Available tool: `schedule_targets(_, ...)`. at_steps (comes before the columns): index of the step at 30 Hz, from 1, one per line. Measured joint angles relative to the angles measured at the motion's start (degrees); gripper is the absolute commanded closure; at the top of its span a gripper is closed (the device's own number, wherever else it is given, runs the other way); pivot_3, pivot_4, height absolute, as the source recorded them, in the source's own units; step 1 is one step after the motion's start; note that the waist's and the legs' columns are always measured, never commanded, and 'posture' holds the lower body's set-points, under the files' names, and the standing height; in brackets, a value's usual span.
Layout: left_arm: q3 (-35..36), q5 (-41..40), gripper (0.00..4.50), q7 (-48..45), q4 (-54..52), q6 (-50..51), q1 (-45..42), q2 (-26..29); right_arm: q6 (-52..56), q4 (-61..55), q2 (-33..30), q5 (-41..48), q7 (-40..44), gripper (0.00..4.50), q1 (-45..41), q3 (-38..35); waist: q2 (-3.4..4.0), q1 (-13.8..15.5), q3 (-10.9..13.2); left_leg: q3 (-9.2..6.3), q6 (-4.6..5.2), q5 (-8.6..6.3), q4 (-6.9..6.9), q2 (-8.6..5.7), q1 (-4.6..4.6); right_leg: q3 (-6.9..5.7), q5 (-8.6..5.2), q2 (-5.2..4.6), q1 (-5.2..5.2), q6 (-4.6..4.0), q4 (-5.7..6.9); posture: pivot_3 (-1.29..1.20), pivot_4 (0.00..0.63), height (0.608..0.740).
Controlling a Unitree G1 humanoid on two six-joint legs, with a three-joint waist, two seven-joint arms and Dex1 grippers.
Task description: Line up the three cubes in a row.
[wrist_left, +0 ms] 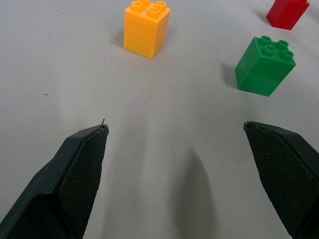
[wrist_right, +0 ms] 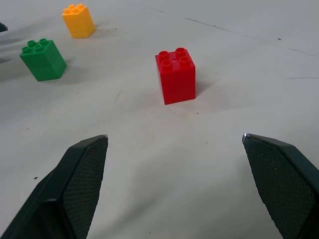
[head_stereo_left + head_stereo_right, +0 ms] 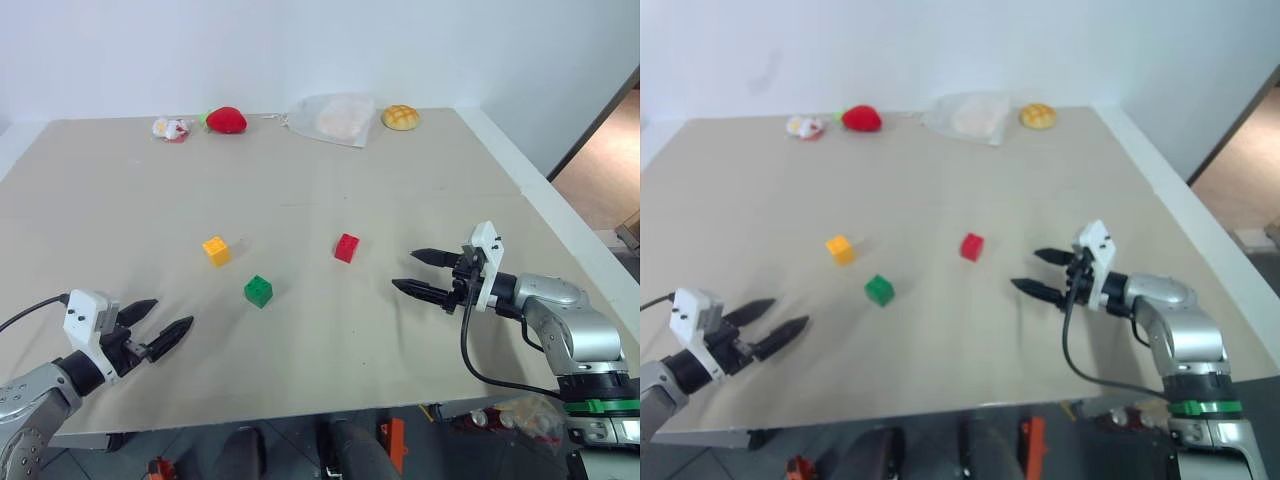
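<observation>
Three studded cubes stand apart in the middle of the beige table (image 3: pixel 330 190): a yellow-orange cube (image 3: pixel 216 250), a green cube (image 3: pixel 258 291) in front of it and to its right, and a red cube (image 3: pixel 346 247) further right. My left gripper (image 3: pixel 155 325) hovers open near the front left, pointing toward the green and yellow cubes, a good gap short of them. On the right, my right gripper (image 3: pixel 418 272) is open too, aimed at the red cube (image 2: pixel 176 75), which stands a short way beyond its fingertips. Neither gripper holds anything.
Along the table's far edge lie a red strawberry toy (image 3: pixel 226 120), a small red-and-white item (image 3: pixel 171 129), a clear plastic bag (image 3: pixel 336 118) and a yellow bun (image 3: pixel 400 117). The table's right edge drops off beside my right arm.
</observation>
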Motion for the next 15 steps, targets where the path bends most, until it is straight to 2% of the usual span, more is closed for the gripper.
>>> schedule_targets(3,-1.27,1.90,0.00,-0.48,-0.08,-1.56,0.07,0.11,-0.57,0.07,0.37,-0.72,-0.61,0.02,-0.11,0.15,0.00,0.00,0.00,0.02,0.00,0.00,0.00,-0.02,0.01,0.01,0.00,0.00,0.00,0.00,0.00,0.00,0.150,0.740)
schedule_targets(7,-7.25,5.93,0.00,-2.92,-0.95,-4.83,0.20,0.22,-2.65,1.15,2.55,-3.32,-2.37,0.02,-1.02,3.16,0.00,0.00,0.00,0.09,0.00,0.00,0.00,-0.01,0.01,0.07,0.03,0.02,0.00,0.04,0.00,0.00,0.150,0.740)
schedule_targets(15,-7.54,6.50,0.00,-3.72,-0.92,-6.31,-0.13,0.20,-4.42,2.34,2.72,-4.37,-2.52,0.02,-1.44,3.44,0.00,0.01,0.00,0.09,0.00,0.00,0.00,0.00,0.01,0.05,0.03,0.03,0.00,0.05,0.01,0.00,0.150,0.740)
